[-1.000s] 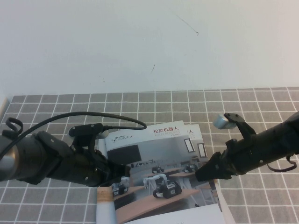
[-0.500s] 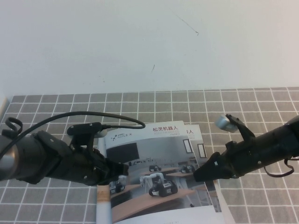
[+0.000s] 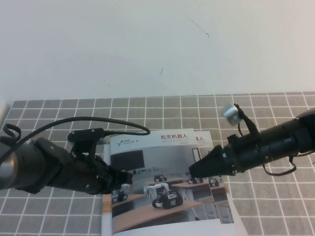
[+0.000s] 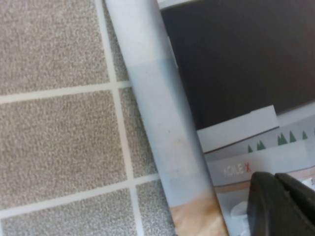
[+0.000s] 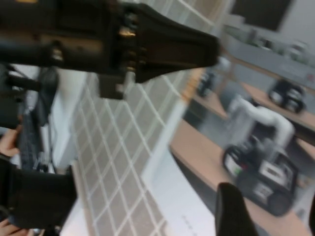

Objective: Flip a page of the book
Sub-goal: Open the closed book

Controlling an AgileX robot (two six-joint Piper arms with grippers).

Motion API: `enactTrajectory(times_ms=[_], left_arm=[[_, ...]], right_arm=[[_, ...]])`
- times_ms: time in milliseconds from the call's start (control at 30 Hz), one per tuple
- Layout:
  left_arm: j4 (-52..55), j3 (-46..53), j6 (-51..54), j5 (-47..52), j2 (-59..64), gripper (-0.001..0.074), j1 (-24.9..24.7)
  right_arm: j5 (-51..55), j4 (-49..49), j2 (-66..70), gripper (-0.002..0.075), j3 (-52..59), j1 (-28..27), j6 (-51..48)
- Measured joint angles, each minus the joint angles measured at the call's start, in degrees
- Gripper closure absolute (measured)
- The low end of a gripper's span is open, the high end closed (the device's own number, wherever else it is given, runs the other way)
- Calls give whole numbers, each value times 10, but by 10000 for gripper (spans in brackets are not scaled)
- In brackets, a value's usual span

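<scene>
High view: book (image 3: 165, 184) flat on gridded bench (image 3: 59, 113), left gripper (image 3: 125, 178) by its spine edge, right gripper (image 3: 193, 170) over the page (image 3: 147, 167).
L wrist: left jaws' state can't tell.
R wrist: right jaws wide, empty; page looks thin, glossy, floppy, slippery — pinch free right edge.

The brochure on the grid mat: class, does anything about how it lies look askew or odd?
Yes. The thin white brochure sits skewed to the grey grid mat, with a second brochure's edges poking out beneath. The left gripper rests by its spine; the right gripper, open, hovers over the cover.
</scene>
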Motion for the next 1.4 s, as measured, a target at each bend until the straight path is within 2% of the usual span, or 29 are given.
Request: enactTrajectory(times_ms=[233, 467, 567, 867, 1067, 1400], left_arm=[[-5, 0, 0, 1, 0, 739, 0], [-4, 0, 3, 2, -4, 739, 0], [3, 0, 3, 16, -24, 739, 0], [122, 0, -76, 77, -66, 739, 0], [294, 0, -230, 86, -66, 739, 0], [308, 0, -253, 68, -66, 739, 0]], right_arm=[[18, -5, -2, 396, -32, 2, 23], [-73, -187, -3, 396, -39, 2, 162], [-85, -227, -3, 396, -39, 2, 186], [-89, -215, -3, 396, -39, 2, 189], [-93, -204, -3, 396, -40, 2, 169], [-107, -185, -3, 396, -40, 2, 144]])
